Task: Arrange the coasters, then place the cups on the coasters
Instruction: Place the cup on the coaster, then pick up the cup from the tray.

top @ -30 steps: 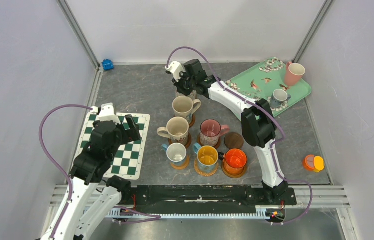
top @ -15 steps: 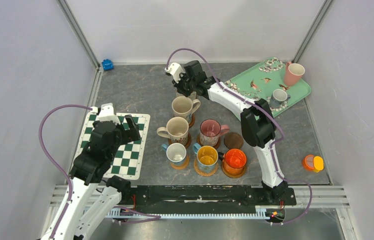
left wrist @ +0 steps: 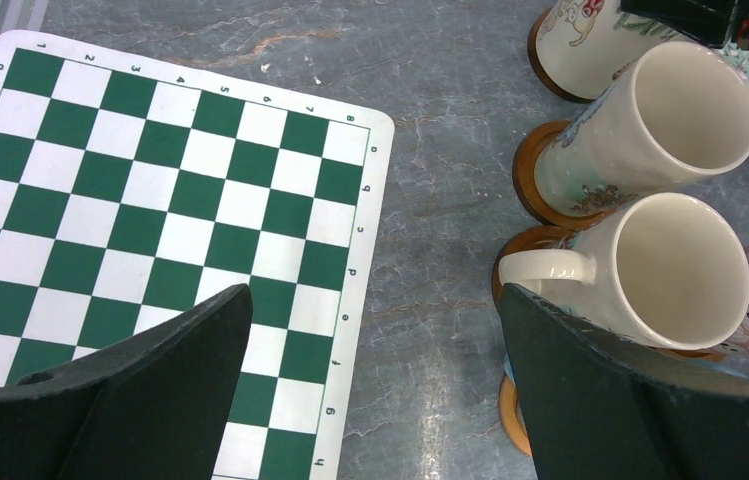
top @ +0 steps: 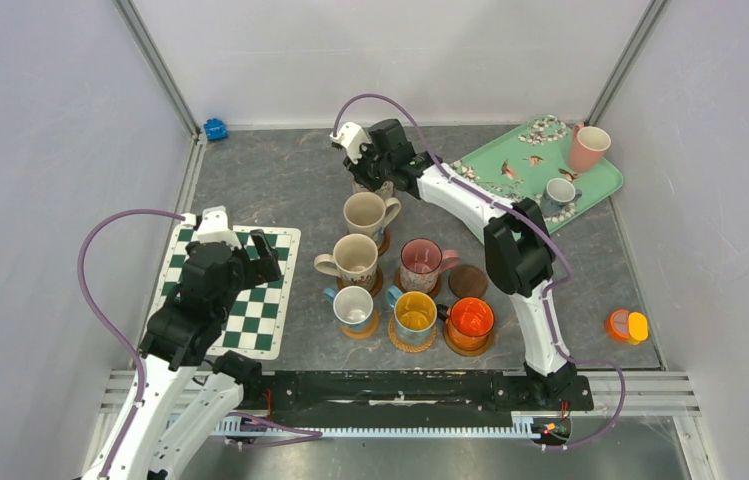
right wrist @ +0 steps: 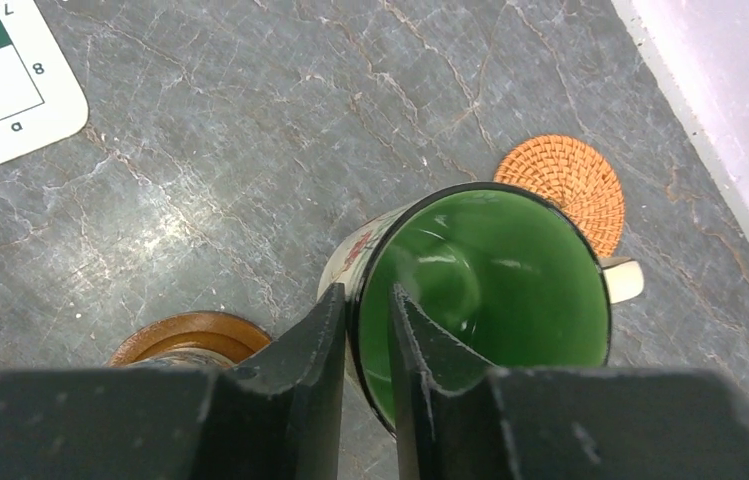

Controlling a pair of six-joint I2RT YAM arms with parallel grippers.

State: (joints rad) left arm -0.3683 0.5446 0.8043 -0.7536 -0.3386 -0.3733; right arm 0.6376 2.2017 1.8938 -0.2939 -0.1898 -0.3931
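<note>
My right gripper (right wrist: 365, 310) straddles the near rim of the green-inside cup (right wrist: 495, 280), one finger outside and one inside. It is open, with a slim gap to the wall. That cup (left wrist: 585, 40) stands on a brown wooden coaster (left wrist: 540, 75). A rattan coaster (right wrist: 562, 188) lies bare behind it. Several more cups sit on coasters in front: two cream (top: 365, 213) (top: 355, 258), pink speckled (top: 420, 262), small light-blue (top: 353, 306), blue with yellow inside (top: 415, 313) and orange (top: 470, 320). One brown coaster (top: 468, 281) is bare. My left gripper (left wrist: 375, 295) hangs open over the mat's edge.
The green-white checkered mat (top: 235, 290) lies at the left. At the back right, a mint floral tray (top: 595, 180) holds a pink cup (top: 588, 147) and a small cup (top: 558, 193). A blue object (top: 215, 129) sits in the back corner and an orange-yellow one (top: 627, 326) at the right.
The right gripper's fingers have eased apart at the green-inside cup's rim. The right arm has barely shifted, and the left arm has not moved.
</note>
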